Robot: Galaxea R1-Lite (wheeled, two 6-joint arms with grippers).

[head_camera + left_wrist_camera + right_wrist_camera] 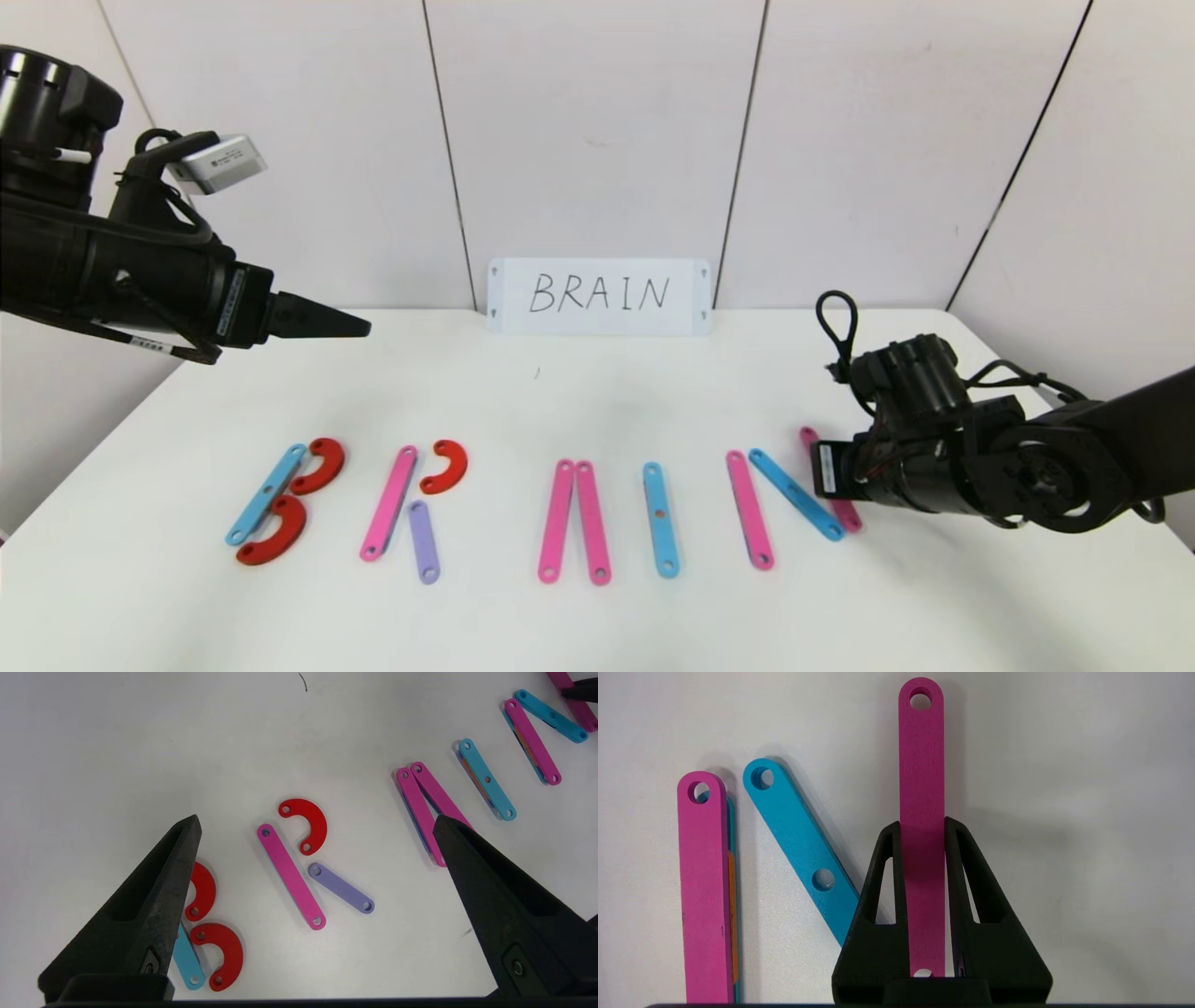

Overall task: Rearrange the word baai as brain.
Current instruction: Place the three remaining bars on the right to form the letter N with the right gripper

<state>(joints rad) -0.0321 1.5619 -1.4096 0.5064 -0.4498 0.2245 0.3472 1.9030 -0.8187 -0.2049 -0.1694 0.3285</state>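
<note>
Clamped on a pink strip (845,511), the right gripper (826,471) sits low over the white table (597,625) at about four o'clock in the head view, its fingers shut on the strip's long edges; that strip is the last stroke of the N, just beside the slanted blue strip (795,494) and another pink strip (750,510); the left gripper (322,319) hangs high at about ten o'clock, well above the letters, its jaws standing wide apart; the row of brain runs across the table's near half from eight o'clock to four o'clock: a B of a blue strip (266,493) and two red curves (317,466), an R of a pink strip (389,502), a red curve (445,466) and a lilac strip (424,541), an A of two pink strips (573,521) touching at their far ends, a blue I (659,519), then the N; a white card (598,296) with BRAIN in black stands at twelve o'clock against the wall. From the left wrist, both black fingers (140,919) frame the R's pink strip (290,875), red curve (306,823) and lilac strip (341,887) far below. From the right wrist, the fingers (878,896) press both long edges of the pink strip (921,770), whose far end lies on the table; the blue diagonal (798,844) and the other pink strip (703,882) lie beside it.
</note>
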